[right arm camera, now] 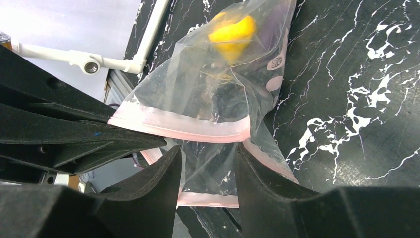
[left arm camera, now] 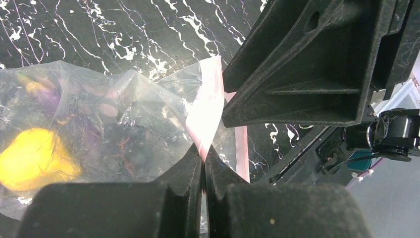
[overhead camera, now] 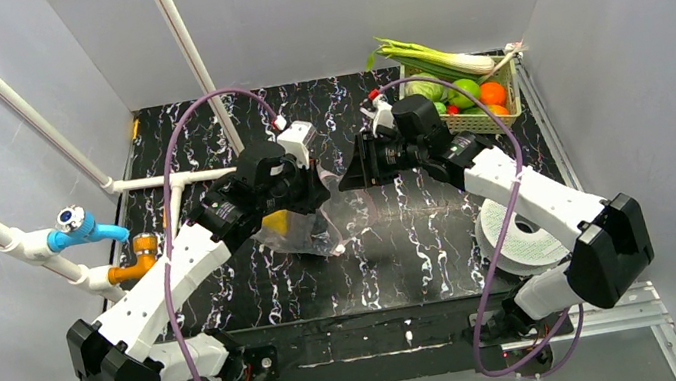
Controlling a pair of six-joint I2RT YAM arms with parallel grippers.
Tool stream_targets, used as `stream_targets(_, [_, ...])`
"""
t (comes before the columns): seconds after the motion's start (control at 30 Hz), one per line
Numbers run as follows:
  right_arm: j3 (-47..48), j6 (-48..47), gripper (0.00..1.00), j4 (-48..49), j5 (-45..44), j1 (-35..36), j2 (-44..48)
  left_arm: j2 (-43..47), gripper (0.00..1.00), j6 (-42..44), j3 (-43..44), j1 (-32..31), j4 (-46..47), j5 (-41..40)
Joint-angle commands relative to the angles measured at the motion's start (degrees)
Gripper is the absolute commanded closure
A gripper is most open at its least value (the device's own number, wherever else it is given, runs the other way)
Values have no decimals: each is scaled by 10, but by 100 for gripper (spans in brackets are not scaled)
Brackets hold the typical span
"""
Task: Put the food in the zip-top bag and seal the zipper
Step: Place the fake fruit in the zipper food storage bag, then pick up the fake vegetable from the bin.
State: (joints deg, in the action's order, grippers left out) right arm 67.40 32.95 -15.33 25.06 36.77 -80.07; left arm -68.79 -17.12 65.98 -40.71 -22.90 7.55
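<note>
Left gripper (left arm camera: 203,148) pinches the zipper (left arm camera: 207,111) near one end, fingers pressed together with the pink band trapped between them. Zip-top bag (left arm camera: 124,114) hangs from that pinch at mid-table, between the two arms, its body sagging toward the table (overhead camera: 425,258) on the left arm's side.

Contents: one yellow food piece (left arm camera: 32,158), glossy and rounded, and a dark purple one (left arm camera: 44,91) behind it (creases blur the outlines, so shapes are not readable). Film is thin, clear and sharply crinkled. The strip is flatter, stiffer and matte pink. In the right wrist view its two lips lie well apart, so the mouth is open and unsealed.

Right gripper (right arm camera: 208,151) stands with fingers spread and nothing pinched. Slack film and the lower pink lip show in the gap between them.

Far right, the mesh basket (overhead camera: 515,103) holds more food, green and orange, with the leek (overhead camera: 425,58) lying across its rim.

Judgement: loading looks unfinished, so sealing comes later. To do this step well, the left pinch should hold its lip high and steady so the mouth gapes. The right fingers should take a small piece across its widest part, since a glossy round surface may slip, and release it low between the lips. Film folded into the track would spoil the later seal.
</note>
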Motion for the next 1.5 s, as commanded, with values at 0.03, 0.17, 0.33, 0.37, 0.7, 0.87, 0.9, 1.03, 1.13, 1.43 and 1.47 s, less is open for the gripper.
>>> stream_targets(0.03, [12, -9, 49, 2, -30, 2, 30, 11, 100, 3, -4, 0, 9, 6])
stream_targets(0.17, [5, -17, 50, -5, -60, 2, 52, 6, 100, 3, -3, -1, 5, 2])
stream_targets(0.33, [-1, -36, 51, -24, -122, -5, 87, -9, 100, 3, 8, 0, -14, -6])
stream_targets(0.37, [-6, -38, 51, -24, -137, -8, 98, -11, 100, 3, 10, 0, -16, -5])
stream_targets(0.7, [-30, -25, 35, -56, -225, -123, 150, -20, 100, 1, 14, 0, -21, -3])
stream_targets(0.87, [28, -23, 20, -111, -302, -198, 81, -26, 100, -1, 14, -1, -21, 3])
stream_targets(0.9, [41, -24, 18, -116, -310, -212, 61, -26, 100, -2, 15, -1, -21, 4])
stream_targets(1.03, [122, -29, 15, -146, -309, -267, -47, -29, 100, -2, 15, 0, -21, 3])
stream_targets(1.13, [198, -48, 14, -173, -310, -289, -130, -30, 100, -2, 15, 0, -22, 5])
stream_targets(1.43, [429, -81, 16, -275, -228, -338, -348, -24, 100, -4, 18, -1, -22, 12])
stream_targets(1.47, [448, -82, 16, -281, -222, -340, -365, -24, 100, -3, 18, -1, -23, 12])
